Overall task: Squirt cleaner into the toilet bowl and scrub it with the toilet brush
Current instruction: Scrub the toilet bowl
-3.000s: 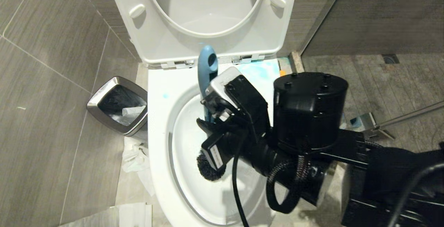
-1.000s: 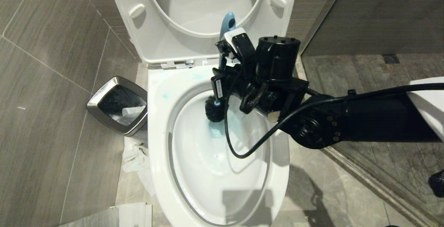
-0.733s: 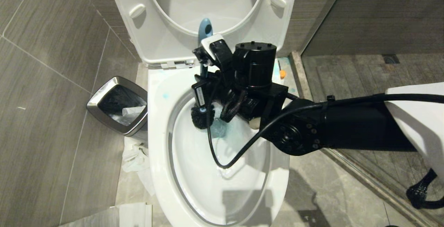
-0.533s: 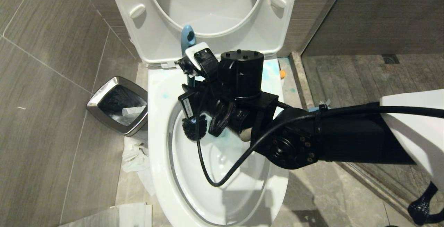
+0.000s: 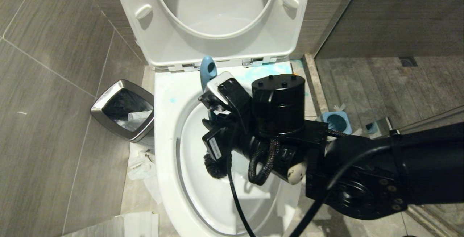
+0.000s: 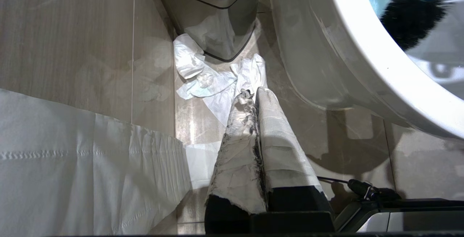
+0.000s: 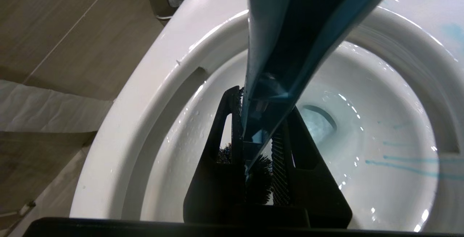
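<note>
The white toilet bowl [image 5: 165, 128] stands open before me, wet, with blue cleaner streaks [image 7: 406, 168] on its inner wall. My right gripper [image 5: 214, 128] reaches over the bowl, shut on the blue handle of the toilet brush [image 5: 208, 69]. In the right wrist view the handle [image 7: 275, 48] runs between the black fingers of that gripper [image 7: 262, 99]. The black bristle head [image 5: 214, 166] sits low against the bowl's left inner wall. My left gripper [image 6: 252, 92], wrapped in white tape, hangs shut and empty beside the toilet near the floor.
The seat and lid [image 5: 217, 19] are raised against the wall. A steel bin [image 5: 125, 112] stands left of the toilet with crumpled tissue [image 5: 141, 164] and a paper sheet [image 5: 137, 224] on the floor. A blue brush holder [image 5: 336, 121] stands on the right.
The right arm has swept the brush from the back of the bowl leftwards, then drawn it toward the front along the left wall. The left arm has stayed still.
</note>
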